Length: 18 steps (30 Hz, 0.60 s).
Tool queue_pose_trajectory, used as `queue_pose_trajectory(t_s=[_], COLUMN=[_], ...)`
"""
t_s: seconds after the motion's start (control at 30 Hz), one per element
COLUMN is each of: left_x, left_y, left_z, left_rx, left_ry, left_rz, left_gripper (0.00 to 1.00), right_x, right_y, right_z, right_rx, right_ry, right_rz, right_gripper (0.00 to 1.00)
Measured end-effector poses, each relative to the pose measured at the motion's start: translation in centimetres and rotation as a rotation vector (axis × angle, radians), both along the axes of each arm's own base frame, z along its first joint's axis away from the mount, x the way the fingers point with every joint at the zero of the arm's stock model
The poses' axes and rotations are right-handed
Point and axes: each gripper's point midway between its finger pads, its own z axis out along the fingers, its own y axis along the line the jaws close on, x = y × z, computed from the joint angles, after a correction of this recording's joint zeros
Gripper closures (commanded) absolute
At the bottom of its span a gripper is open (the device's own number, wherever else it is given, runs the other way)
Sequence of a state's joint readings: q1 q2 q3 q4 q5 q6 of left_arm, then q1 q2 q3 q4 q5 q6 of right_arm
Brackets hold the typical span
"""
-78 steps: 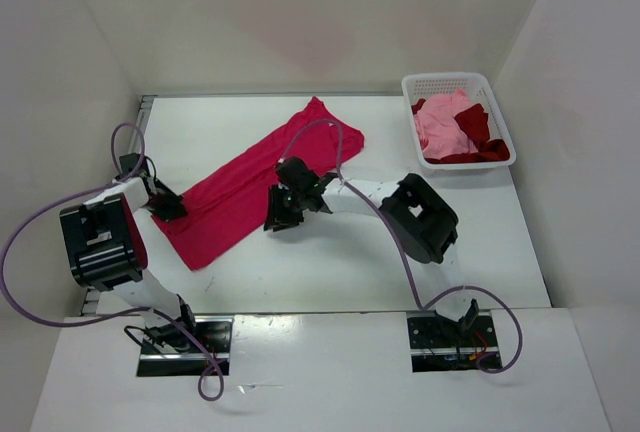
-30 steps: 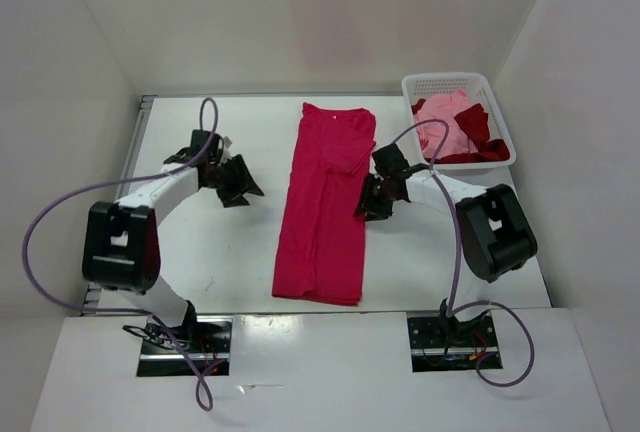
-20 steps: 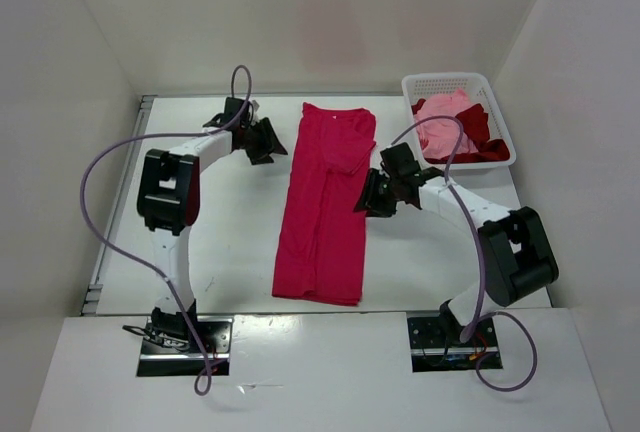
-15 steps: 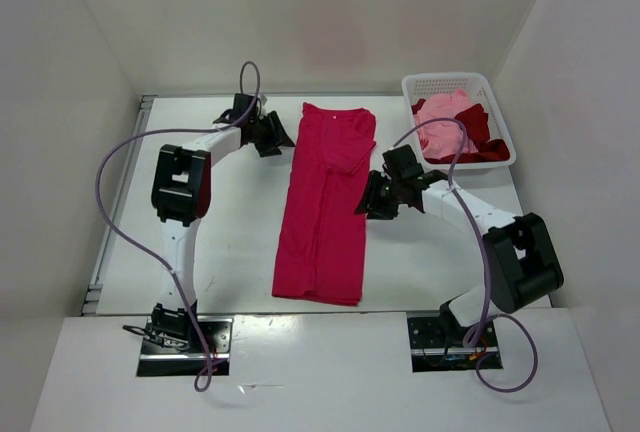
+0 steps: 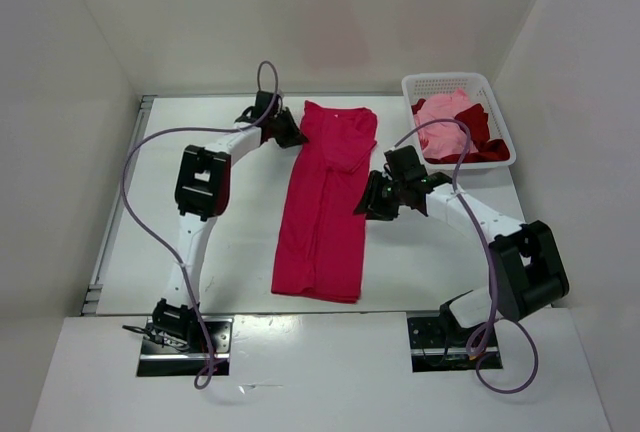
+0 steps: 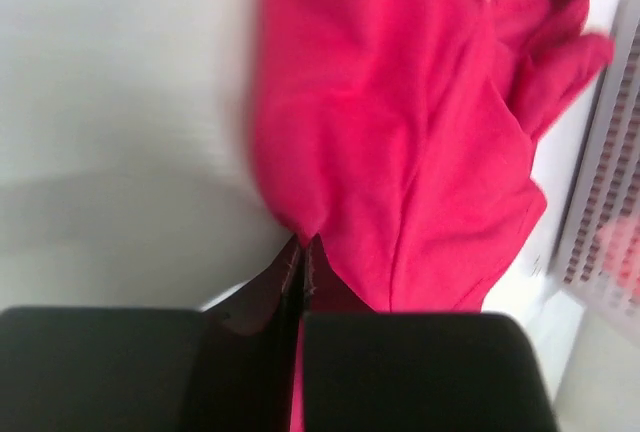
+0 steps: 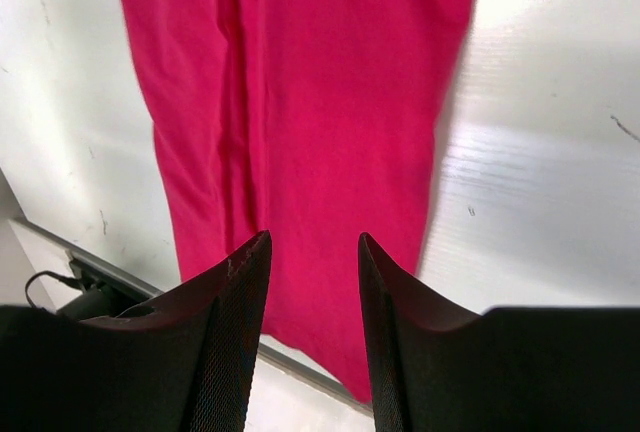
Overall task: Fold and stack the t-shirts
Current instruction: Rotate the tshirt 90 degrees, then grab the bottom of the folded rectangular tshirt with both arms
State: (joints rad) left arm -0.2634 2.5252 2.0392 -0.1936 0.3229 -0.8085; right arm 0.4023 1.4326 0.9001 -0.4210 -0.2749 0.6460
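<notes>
cloth of the crimson-pink t-shirt (image 5: 325, 207) is clamped at its far left edge by the left gripper (image 5: 296, 136); jaws of the right gripper (image 5: 366, 207) are held apart.

The white worktop (image 5: 240, 242) carries a crimson-pink t-shirt (image 5: 325, 212), folded into a long strip in the middle, and a white lattice basket (image 5: 445, 78) at its far right corner.

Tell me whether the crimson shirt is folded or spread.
Folded lengthwise: the crimson shirt lies as a narrow strip, no sleeves sticking out.
</notes>
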Motion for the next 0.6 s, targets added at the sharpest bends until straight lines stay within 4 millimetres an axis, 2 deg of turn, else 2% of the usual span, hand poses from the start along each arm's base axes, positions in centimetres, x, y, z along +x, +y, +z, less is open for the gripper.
queue_pose_trajectory(t_s=[0.07,0.13,0.2,0.23,0.27,0.37,0.43,0.47,0.53,0.6], left_x=[0.6,1.5,2.4,2.8,3.1,3.6,2.2,0.8,-2.7,-7.1], left_y=[1.5,3.7,6.3,7.2,8.0,10.7,11.6,11.8,12.1,12.0], left_z=[0.0,0.1,0.2,0.4,0.8,2.2,2.0,1.7,1.8,2.2], left_rx=[-0.013,-0.014,-0.017,-0.016,-0.02,-0.006,0.01,0.017,0.038,0.053], left_ry=[0.01,0.011,0.017,0.013,0.006,-0.019,-0.002,0.023,0.072,0.105], left_rz=[0.051,0.101,0.158,0.177,0.191,0.228,0.226,0.222,0.205,0.179], left_gripper=[1.0,0.85,0.64,0.45,0.39,0.33,0.33,0.36,0.39,0.44], right_x=[-0.4,-0.9,-1.3,-1.4,-1.4,-1.3,-1.3,-1.4,-2.0,-3.1], right_y=[-0.1,-0.2,-0.3,-0.3,-0.2,-0.2,-0.2,-0.3,-0.6,-0.9], right_z=[-0.4,-1.0,-1.3,-1.4,-1.3,-1.3,-1.3,-1.5,-2.2,-3.3], right_rx=[-0.002,-0.006,-0.004,-0.004,-0.001,0.002,0.002,-0.001,-0.01,-0.027], right_ry=[0.012,0.03,0.043,0.046,0.045,0.041,0.04,0.043,0.063,0.094], right_rz=[0.002,0.005,0.009,0.01,0.011,0.013,0.011,0.006,-0.004,-0.022], right_gripper=[0.54,0.54,0.54,0.53,0.53,0.52,0.52,0.52,0.52,0.52])
